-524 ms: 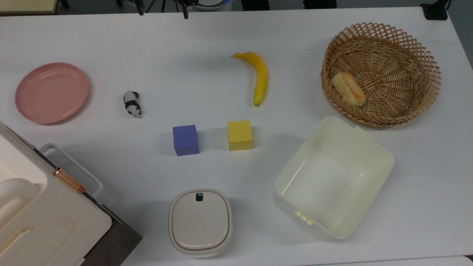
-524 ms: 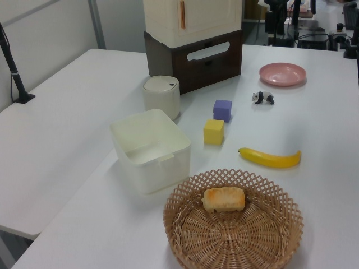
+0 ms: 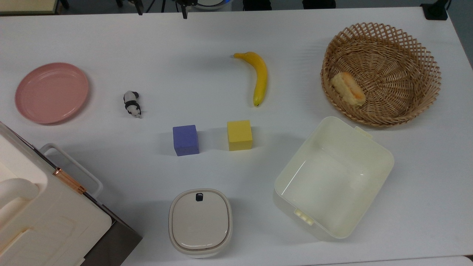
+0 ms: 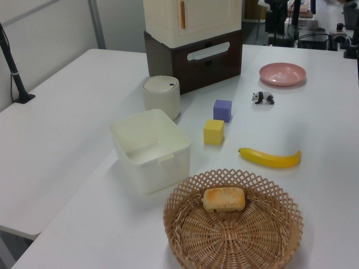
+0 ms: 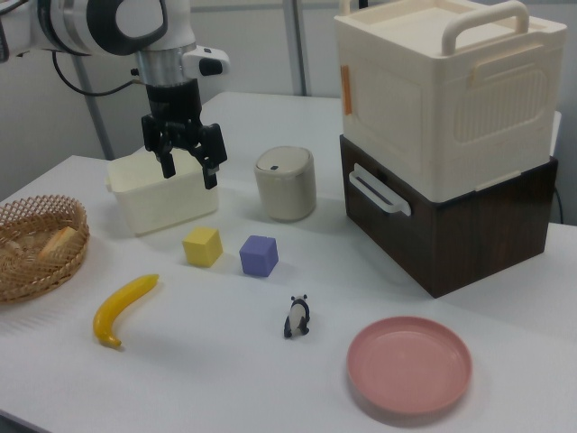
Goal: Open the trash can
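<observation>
from my console the gripper [image 5: 189, 171] hangs in the air with its two dark fingers [image 5: 166, 161] spread apart and nothing between them, which i read as a hand readied for a press, not for a grasp. in the right view it hovers before the pale tub [image 5: 162, 191], to the right view's left of the trash can [image 5: 285, 183] and well apart from it.

the trash can [image 3: 200, 221] stands at the near edge of the top view, between the big cream case [image 3: 40, 218] on the top view's left and the tub [image 3: 333, 176] on the top view's right. its lid [image 3: 200, 218] lies flat and shut, so the task is not yet begun. the small dark button [image 3: 199, 197] sits at the lid's rim on the side facing the blocks, so i judge a downward touch from above is what it needs.

the can is smooth plastic, a rounded square with cream walls and a beige-grey top (matte, faintly domed). the tub is glossy, thin-walled and lidless. the case is ribbed, with a copper latch [image 3: 68, 180], and it sits on a dark wood-grain base [image 5: 448, 221]. a purple block [image 3: 185, 140] and a yellow block [image 3: 239, 135] lie just beyond the can, clear of any descent onto it.
</observation>
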